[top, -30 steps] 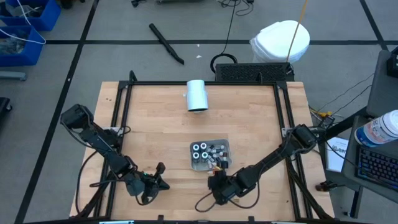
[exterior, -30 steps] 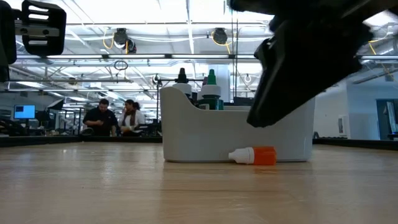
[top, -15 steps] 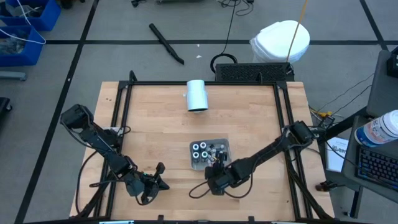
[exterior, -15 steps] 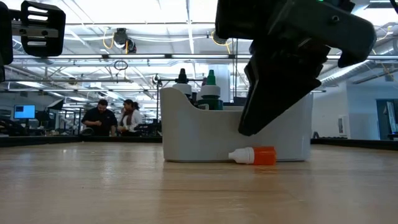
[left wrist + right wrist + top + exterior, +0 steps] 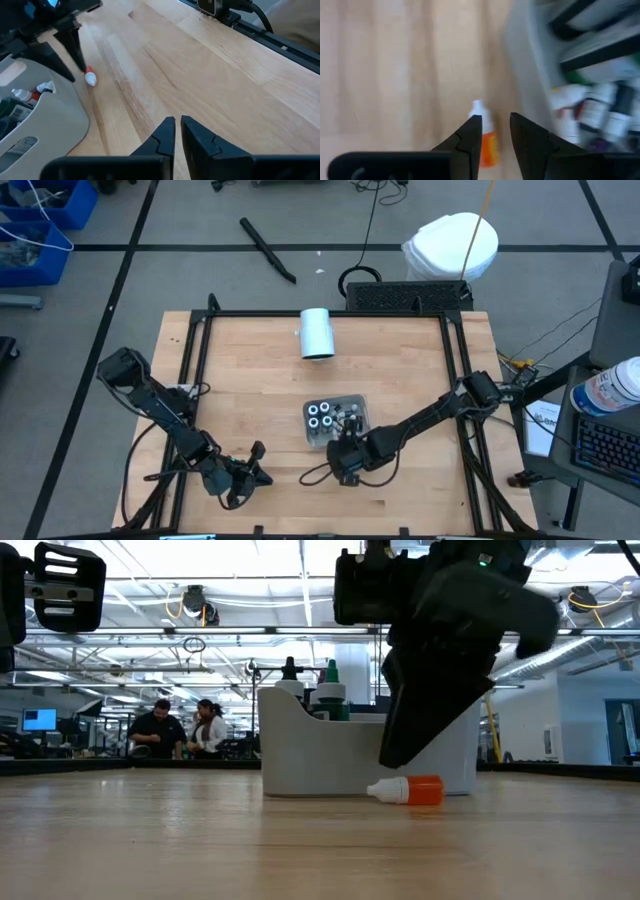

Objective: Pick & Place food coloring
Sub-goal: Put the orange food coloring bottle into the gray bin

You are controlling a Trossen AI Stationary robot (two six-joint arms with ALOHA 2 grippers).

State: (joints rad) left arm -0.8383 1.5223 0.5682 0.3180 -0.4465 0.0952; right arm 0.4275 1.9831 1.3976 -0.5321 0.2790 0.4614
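One small food coloring bottle, orange with a white cap, lies on its side on the table against the near wall of the grey tray. Several more small bottles stand in the tray. My right gripper is open and points down just above the lying bottle, one finger on each side and not touching it. In the low view its fingers end a little above the bottle. My left gripper is shut and waits near the table's near edge, left of the tray.
A white cylinder lies near the table's far edge. A black frame borders the tabletop. Bare wood stretches between my left gripper and the tray. People stand in the room behind the table.
My right gripper has moved toward the table's far edge, from near the near edge to directly over the lying orange bottle beside the tray. The tray has turned a little on the table. The bottle has stayed where it was.
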